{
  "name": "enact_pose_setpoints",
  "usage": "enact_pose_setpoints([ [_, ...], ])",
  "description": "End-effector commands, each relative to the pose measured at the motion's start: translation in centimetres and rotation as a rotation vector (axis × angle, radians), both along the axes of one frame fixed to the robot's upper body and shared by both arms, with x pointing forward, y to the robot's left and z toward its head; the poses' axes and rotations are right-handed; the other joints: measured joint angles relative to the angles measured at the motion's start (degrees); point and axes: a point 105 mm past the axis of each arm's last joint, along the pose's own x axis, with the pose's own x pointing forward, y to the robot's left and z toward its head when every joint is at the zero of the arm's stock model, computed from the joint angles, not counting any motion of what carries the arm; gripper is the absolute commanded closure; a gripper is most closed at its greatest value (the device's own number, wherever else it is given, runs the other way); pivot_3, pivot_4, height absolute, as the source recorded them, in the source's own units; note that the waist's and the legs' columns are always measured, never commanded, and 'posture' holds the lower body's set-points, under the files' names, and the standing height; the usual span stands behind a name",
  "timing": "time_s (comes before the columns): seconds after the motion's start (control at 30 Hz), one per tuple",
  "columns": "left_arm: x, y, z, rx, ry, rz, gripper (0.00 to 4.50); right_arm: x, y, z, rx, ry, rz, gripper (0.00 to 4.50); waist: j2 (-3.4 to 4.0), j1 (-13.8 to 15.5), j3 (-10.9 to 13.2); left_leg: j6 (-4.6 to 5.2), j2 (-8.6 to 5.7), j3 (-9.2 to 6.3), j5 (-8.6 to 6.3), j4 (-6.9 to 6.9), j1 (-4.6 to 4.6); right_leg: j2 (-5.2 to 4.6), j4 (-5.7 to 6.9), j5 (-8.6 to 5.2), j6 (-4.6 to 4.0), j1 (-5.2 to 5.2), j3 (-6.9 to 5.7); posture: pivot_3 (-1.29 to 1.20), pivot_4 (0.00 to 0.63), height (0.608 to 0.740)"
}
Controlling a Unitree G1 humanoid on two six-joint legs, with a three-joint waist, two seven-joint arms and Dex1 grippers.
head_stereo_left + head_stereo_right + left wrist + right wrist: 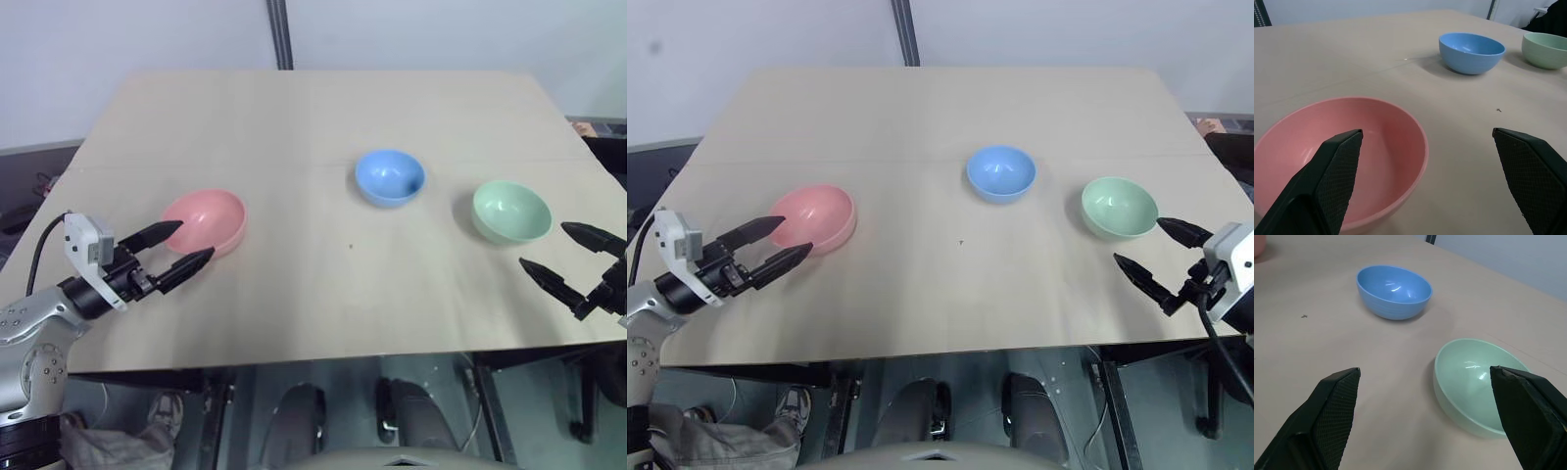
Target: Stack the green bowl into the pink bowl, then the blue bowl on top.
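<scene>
Left eye view: my left tool is spread wide beside the pink bowl, right tool also wide open near the green bowl. Blue bowl sits between them on the desk.

Soft, even, bright light falls on the pale wooden table from overhead. Shadows are faint: a short grey one lies just beside the blue bowl, on the side toward the pink bowl. Small white glints sit inside the blue bowl and the green bowl. The table edges bow slightly. Focus is reasonably sharp.
</scene>
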Motion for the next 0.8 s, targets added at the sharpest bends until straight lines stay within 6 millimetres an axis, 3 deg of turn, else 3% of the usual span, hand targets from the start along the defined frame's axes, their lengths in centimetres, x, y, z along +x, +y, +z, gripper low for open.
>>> enact_pose_setpoints([
  [0.03,-0.1,-0.7,1.4,0.014,-0.049,-0.050,0.00,0.2,1.0,0.9,-0.011,-0.029,0.030,0.05,0.00,0.09,0.00,0.00,0.00,0.00,0.00,0.00,0.00,0.00,0.00,0.00,0.00,0.00,0.00,0.00,0.150,0.740],
  [0.5,0.3,-2.9,1.9,-0.017,-0.083,-0.154,0.00,2.5,2.3,0.6,-0.053,-0.051,0.001,0.05,-0.01,0.28,0.00,0.00,-0.12,0.01,0.00,0.01,0.01,0.02,0.02,0.00,0.00,0.00,0.01,0.00,0.150,0.740],
  [0.63,1.1,-2.2,1.9,0.035,-0.106,-0.044,0.00,2.9,3.2,0.4,-0.043,-0.044,0.011,0.05,-0.01,0.29,0.00,0.00,-0.13,0.00,0.00,0.01,0.01,0.02,0.02,0.00,0.00,0.00,0.01,0.00,0.150,0.740],
  [0.8,3.2,-0.1,1.0,0.280,-0.057,0.287,0.00,1.9,5.3,0.4,-0.040,-0.037,0.163,0.05,-0.03,0.32,0.00,0.00,-0.20,-0.02,0.00,0.01,0.00,0.01,0.02,0.01,0.00,0.01,0.02,0.00,0.150,0.740],
])
